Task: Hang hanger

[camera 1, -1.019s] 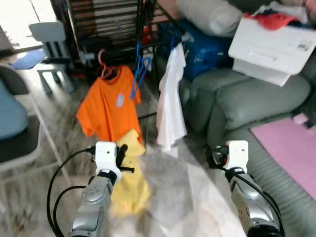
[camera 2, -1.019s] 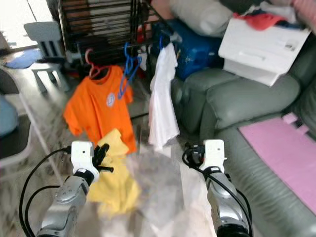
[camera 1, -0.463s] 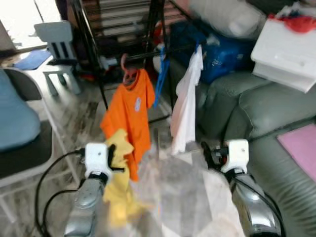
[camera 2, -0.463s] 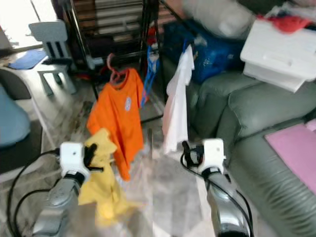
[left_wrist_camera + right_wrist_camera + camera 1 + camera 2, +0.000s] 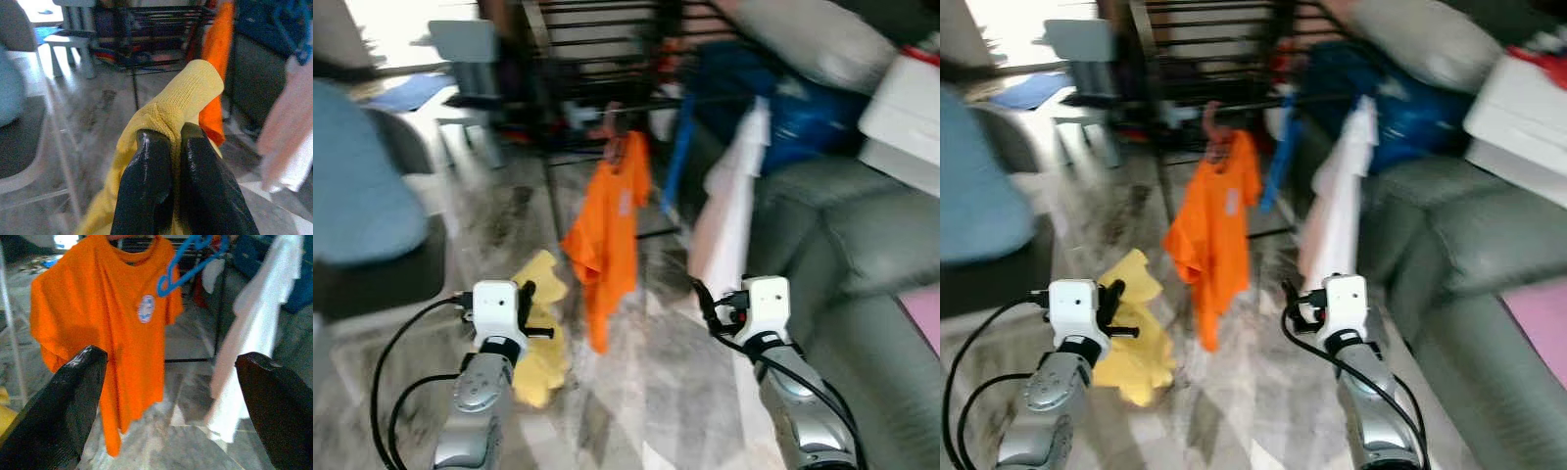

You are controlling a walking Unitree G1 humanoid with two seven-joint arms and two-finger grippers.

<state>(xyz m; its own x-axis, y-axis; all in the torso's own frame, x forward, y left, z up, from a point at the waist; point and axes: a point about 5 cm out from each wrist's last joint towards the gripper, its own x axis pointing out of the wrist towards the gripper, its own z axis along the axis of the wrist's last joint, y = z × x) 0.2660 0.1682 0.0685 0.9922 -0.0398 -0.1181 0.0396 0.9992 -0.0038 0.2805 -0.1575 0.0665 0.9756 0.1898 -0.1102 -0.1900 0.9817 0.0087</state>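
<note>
My left gripper (image 5: 166,147) is shut on a yellow garment (image 5: 540,323) that hangs down from it at lower left. My right gripper (image 5: 171,382) is open and holds nothing; its arm (image 5: 773,352) is at lower right. Ahead, a dark drying rack rail (image 5: 636,103) carries an orange T-shirt (image 5: 612,215) on a pink hanger (image 5: 612,122), an empty blue hanger (image 5: 188,262) and a white shirt (image 5: 729,220). The right wrist view faces the orange T-shirt (image 5: 107,328) and the white shirt (image 5: 254,338). The whole head view is blurred.
A grey-green sofa (image 5: 842,264) runs along the right with a white box (image 5: 911,98) on it. A chair with a blue cushion (image 5: 362,186) stands at the left, a small pale chair (image 5: 470,59) behind it. The floor is grey marble-patterned tile (image 5: 636,392).
The whole picture has shifted to the right and blurred, so the camera has turned left. Both arms keep their pose; the yellow garment still hangs from the left gripper.
</note>
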